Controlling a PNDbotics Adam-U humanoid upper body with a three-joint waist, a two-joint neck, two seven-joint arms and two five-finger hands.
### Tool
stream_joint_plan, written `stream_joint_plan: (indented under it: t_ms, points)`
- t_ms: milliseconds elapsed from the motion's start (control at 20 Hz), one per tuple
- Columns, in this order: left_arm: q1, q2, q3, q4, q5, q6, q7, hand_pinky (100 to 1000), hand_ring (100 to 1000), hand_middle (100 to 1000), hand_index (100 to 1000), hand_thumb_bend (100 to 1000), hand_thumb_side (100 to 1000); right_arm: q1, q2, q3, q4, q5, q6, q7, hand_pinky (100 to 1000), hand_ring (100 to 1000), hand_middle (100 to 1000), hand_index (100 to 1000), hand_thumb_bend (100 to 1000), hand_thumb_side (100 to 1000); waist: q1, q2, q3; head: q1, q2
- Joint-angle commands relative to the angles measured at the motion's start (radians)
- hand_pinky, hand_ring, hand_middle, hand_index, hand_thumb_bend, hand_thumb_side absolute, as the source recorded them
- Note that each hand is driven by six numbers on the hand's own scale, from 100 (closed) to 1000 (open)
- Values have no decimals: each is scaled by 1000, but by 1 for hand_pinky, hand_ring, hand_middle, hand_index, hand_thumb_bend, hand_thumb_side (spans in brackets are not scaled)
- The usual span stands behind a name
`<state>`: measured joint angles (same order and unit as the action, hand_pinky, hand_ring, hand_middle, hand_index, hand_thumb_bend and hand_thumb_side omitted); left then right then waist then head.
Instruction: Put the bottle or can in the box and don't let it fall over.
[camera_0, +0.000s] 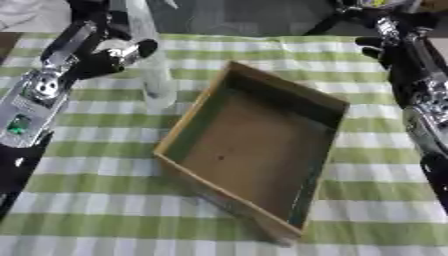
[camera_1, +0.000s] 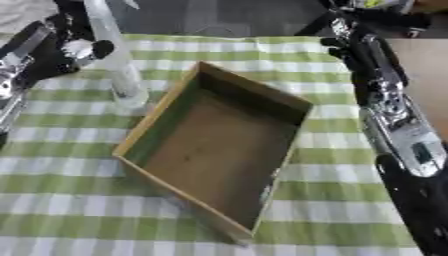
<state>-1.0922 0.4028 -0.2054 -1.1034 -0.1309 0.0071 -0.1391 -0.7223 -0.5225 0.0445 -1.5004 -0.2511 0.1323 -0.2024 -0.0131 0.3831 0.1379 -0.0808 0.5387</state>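
Standing bottle: a clear bottle (camera_0: 156, 75) is seen upright on the checked cloth (camera_0: 87, 200), just beside the box's far left wall, outside it.
Box: an open cardboard box (camera_0: 254, 145) is set askew at the middle of the table; nothing is seen inside.
Left hand: the left hand (camera_0: 109, 47) is open beside the bottle's upper part at far left.
Right hand: the right hand (camera_0: 385, 47) is held at far right, well apart from the box; how its fingers are set cannot be told.

Bottle (camera_1: 118, 65) (clear) beside box (camera_1: 210, 155).
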Motion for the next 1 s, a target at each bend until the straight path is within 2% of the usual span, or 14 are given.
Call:
stream_joint_plan:
  t_ms: [50,500,1000]
  points:
    - [-28,19,15,-8,-4,-4,11,1000,797,825,875,667,580,-20,-17,-2,-7,-5,-2,3,899,809,867,866,100,748,3,-20,1,1,-17]
    - [-48,5,24,10,4,-18,19,1000,793,830,874,663,582,-26,-17,-1,-6,-5,-1,4,900,809,868,867,100,750,4,-7,-16,14,-35]
    - [-64,-9,22,19,-5,-25,18,1000,792,833,874,667,583,-31,-15,-2,-7,-9,-1,3,900,809,867,867,100,753,9,11,-34,18,-41]
